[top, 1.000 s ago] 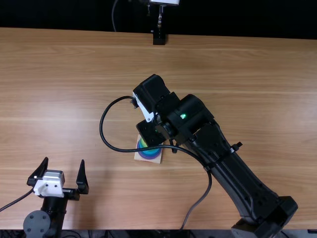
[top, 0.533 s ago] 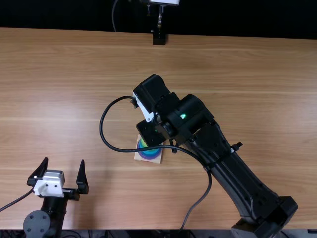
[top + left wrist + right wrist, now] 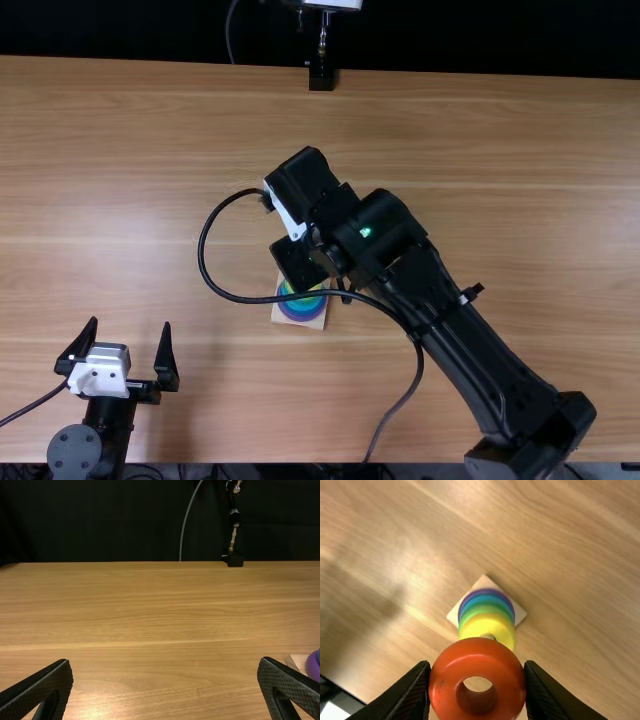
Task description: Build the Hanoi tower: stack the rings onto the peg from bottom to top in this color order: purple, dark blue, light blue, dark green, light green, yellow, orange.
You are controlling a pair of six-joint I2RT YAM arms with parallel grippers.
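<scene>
Across the tabletop (image 3: 520,160), the right arm (image 3: 480,350) slants from about five o'clock to the middle, its right gripper (image 3: 300,262) by the ring stack (image 3: 302,314); the left gripper (image 3: 130,325) lies at eight o'clock, fingers wide apart. The stack stands on its square base (image 3: 520,613), purple lowest, then blues, greens, and yellow ring (image 3: 480,625) uppermost. The right fingers (image 3: 545,697) grip the orange ring (image 3: 442,680) near it

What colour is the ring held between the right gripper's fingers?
Orange, a reddish shade; the ring shows best in the right wrist view.
</scene>
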